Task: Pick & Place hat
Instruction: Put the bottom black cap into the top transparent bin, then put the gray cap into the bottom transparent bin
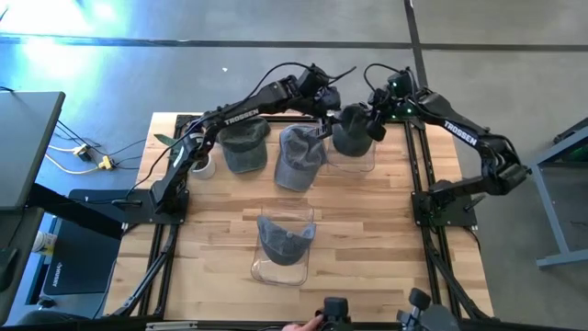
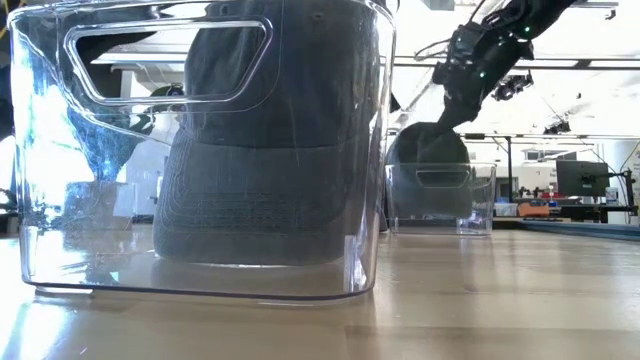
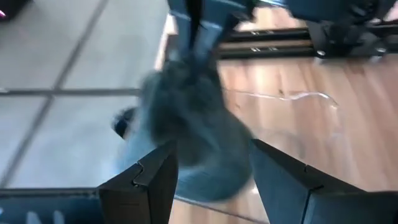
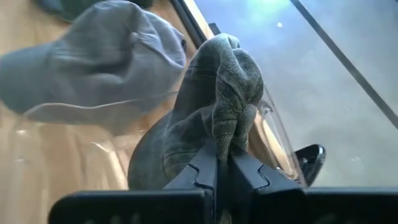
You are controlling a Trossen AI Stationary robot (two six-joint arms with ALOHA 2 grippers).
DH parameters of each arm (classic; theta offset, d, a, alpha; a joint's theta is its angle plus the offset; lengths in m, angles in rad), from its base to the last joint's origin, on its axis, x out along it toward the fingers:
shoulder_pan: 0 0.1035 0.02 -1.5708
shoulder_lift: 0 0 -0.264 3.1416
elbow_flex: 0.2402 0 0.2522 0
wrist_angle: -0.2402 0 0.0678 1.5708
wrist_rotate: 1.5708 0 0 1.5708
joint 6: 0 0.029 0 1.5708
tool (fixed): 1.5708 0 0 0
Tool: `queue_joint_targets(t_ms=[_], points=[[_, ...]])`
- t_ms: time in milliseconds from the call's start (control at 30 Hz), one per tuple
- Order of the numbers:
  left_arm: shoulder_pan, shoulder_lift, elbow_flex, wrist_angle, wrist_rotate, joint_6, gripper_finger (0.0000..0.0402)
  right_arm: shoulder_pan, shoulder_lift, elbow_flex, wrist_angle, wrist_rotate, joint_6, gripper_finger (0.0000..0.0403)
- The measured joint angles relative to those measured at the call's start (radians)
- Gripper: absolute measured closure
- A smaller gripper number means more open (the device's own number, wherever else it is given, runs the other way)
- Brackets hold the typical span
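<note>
2 arms meet over the table's far edge. Right gripper [image 4: 222, 163], jaws clamped on a fold of the dark hat [image 1: 352, 130], holds it partly inside the far clear bin [image 1: 354, 161]. Left gripper [image 3: 214, 177] hangs just beside it, jaws apart and empty. 2 grey caps [image 1: 299, 156] lie nearby; another fills the near bin [image 1: 285, 267].

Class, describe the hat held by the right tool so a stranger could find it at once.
Start at the wooden table and go to its far edge. The dark grey hat stands in the clear bin at the right end. Unlike its neighbours, its crown is pinched by the right tool.
</note>
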Motion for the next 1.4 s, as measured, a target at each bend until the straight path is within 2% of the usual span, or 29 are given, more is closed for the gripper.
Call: queue_joint_targets(t_ms=[200, 400, 500, 667, 800, 933, 1100, 1233, 1400], points=[[0.001, -0.008, -0.002, -0.115, 0.061, -0.031, 0.0211, 0.0, 0.053, 0.0, 0.039, 0.034, -0.008, 0.0395], [0.001, 0.0, -0.002, -0.126, 0.057, -0.031, 0.0211, 0.0, 0.091, 0.0, 0.035, 0.053, 0.0, 0.0388], [0.001, 0.002, -0.002, -0.128, 0.039, -0.039, 0.0211, -0.001, 0.089, 0.0, 0.035, 0.08, 0.0, 0.0351], [0.001, -0.018, -0.002, -0.15, 0.029, -0.044, 0.0211, -0.007, 0.035, 0.0, 0.033, 0.085, 0.025, 0.0255], [0.001, -0.06, -0.002, -0.175, 0.029, -0.098, 0.0211, -0.007, -0.046, 0.0, 0.031, 0.086, 0.101, 0.0182], [0.026, -0.103, -0.002, -0.251, 0.049, -0.152, 0.0211, -0.006, -0.125, 0.0, 0.039, 0.084, 0.226, 0.0142], [0.103, -0.107, -0.002, -0.434, 0.113, -0.199, 0.0211, 0.023, -0.191, 0.0, 0.05, 0.011, 0.353, 0.0137], [0.176, -0.106, -0.002, -0.584, 0.137, -0.203, 0.0211, 0.079, -0.215, 0.0, 0.048, -0.052, 0.39, 0.0138], [0.214, -0.106, -0.003, -0.692, 0.137, -0.111, 0.0211, 0.173, -0.211, 0.0, 0.026, -0.075, 0.391, 0.0139]])
